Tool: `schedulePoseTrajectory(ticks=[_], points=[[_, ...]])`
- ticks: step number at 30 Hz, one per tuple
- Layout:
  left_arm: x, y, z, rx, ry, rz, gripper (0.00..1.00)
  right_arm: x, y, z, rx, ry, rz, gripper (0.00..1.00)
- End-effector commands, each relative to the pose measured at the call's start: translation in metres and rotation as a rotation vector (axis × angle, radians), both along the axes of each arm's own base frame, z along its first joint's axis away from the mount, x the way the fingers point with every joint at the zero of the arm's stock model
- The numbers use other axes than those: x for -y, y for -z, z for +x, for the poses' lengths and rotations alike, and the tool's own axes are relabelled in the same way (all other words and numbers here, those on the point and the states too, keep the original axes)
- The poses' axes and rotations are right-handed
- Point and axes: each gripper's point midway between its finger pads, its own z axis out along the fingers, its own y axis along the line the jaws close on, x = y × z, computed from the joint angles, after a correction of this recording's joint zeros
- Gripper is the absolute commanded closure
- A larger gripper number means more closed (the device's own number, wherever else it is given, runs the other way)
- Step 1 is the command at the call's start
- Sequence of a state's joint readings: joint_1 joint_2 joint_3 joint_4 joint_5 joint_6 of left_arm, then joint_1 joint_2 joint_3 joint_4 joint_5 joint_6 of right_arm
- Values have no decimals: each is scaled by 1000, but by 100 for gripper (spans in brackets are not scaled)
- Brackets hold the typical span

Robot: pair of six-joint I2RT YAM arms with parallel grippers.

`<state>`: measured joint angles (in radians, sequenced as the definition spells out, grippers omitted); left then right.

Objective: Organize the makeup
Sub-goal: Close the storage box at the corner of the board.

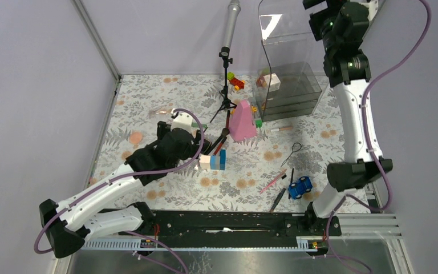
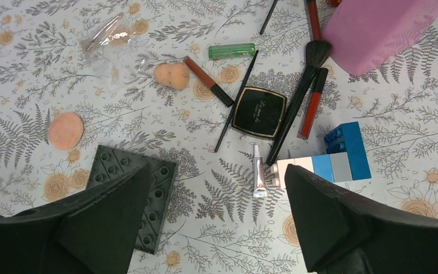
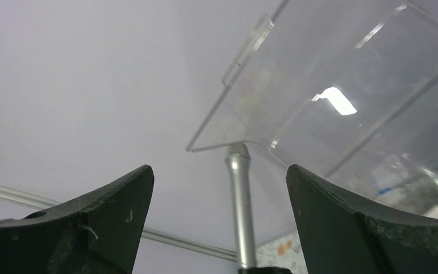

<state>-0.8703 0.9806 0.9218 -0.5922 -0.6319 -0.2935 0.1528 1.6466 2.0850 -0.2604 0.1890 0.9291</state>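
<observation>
The makeup lies scattered on the floral mat. In the left wrist view I see a black compact (image 2: 259, 112), a green tube (image 2: 231, 51), peach sponges (image 2: 170, 75), a round peach pad (image 2: 65, 131), a black brush (image 2: 299, 103), a red pencil (image 2: 313, 105) and a small silver tube (image 2: 258, 171). My left gripper (image 2: 218, 171) hovers open above the mat just short of the silver tube, holding nothing. A pink pencil (image 1: 273, 182) and a black pencil (image 1: 278, 199) lie at the near right. My right gripper (image 3: 219, 171) is raised high, open and empty, beside the clear lid (image 3: 319, 85).
A dark grey studded plate (image 2: 137, 194) lies under my left finger. Toy blocks (image 1: 214, 161), a pink cone (image 1: 242, 121), a microphone stand (image 1: 226, 85) and a blue toy car (image 1: 300, 186) stand on the mat. A clear box (image 1: 291, 85) sits at the back right.
</observation>
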Motion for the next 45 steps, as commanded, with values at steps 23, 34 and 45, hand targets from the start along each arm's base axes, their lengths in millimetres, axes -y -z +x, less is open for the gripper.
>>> schedulePoseTrajectory(ticks=[23, 34, 45], points=[[2, -20, -2, 59, 16, -98, 1, -8, -46, 92, 227, -242, 347, 5], [3, -20, -3, 58, 20, -98, 1, 2, -16, 116, 157, -172, 446, 9], [5, -18, -3, 52, 28, -97, 1, 8, 5, 137, 129, -132, 474, 5]])
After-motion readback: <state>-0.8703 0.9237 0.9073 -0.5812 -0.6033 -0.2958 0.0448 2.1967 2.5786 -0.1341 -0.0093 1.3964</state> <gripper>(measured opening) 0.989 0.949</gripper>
